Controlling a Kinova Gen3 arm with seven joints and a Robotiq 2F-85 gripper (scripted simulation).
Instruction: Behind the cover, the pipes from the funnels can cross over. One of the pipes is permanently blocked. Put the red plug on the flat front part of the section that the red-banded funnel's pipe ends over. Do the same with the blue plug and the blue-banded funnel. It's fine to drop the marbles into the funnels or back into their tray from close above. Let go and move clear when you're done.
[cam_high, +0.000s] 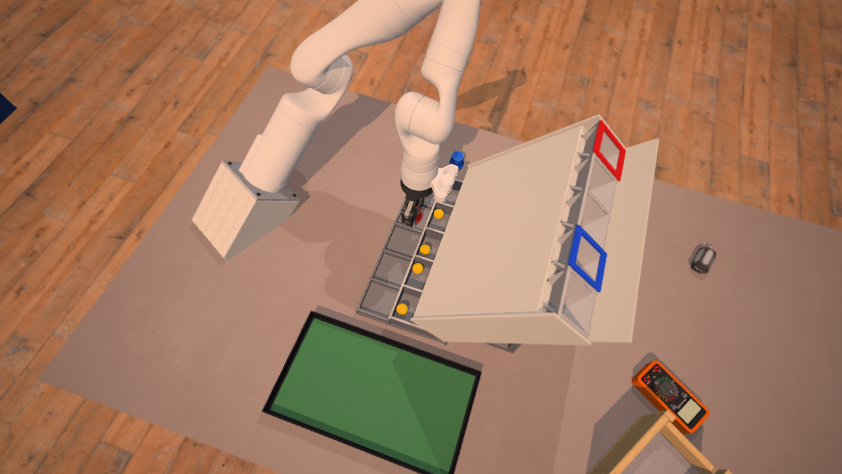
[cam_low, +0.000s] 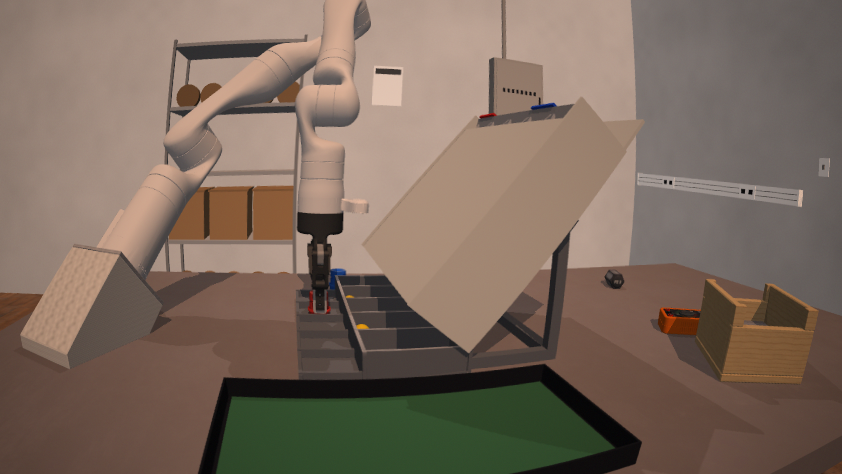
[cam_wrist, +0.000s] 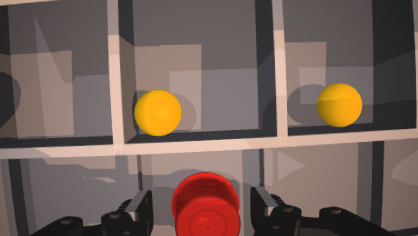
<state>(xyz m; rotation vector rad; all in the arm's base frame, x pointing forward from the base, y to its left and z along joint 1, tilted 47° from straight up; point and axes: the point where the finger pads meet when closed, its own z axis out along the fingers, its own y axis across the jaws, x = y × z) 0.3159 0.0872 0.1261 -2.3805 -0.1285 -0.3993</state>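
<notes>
Fingers of my gripper (cam_high: 411, 220) (cam_low: 319, 307) (cam_wrist: 201, 197) stand spread around the red plug (cam_high: 418, 216) (cam_low: 311, 303) (cam_wrist: 207, 215); lifting off-line could tip it.

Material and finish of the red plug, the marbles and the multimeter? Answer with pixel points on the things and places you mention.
Red plug (cam_high: 418, 217) (cam_low: 311, 303) (cam_wrist: 207, 215): probably smooth plastic, softly shaded. Marbles (cam_high: 438, 213) (cam_low: 361, 326) (cam_wrist: 158, 113): glossy glass or plastic, opaque with a soft highlight. Multimeter (cam_high: 654, 382) (cam_low: 677, 323): likely plastic, evenly orange casing.

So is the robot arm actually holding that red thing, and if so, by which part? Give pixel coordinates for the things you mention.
No, nothing is held: the red plug (cam_high: 418, 217) (cam_low: 311, 303) (cam_wrist: 207, 220) stands between the gripper's open fingers, with a gap on each side.
</notes>
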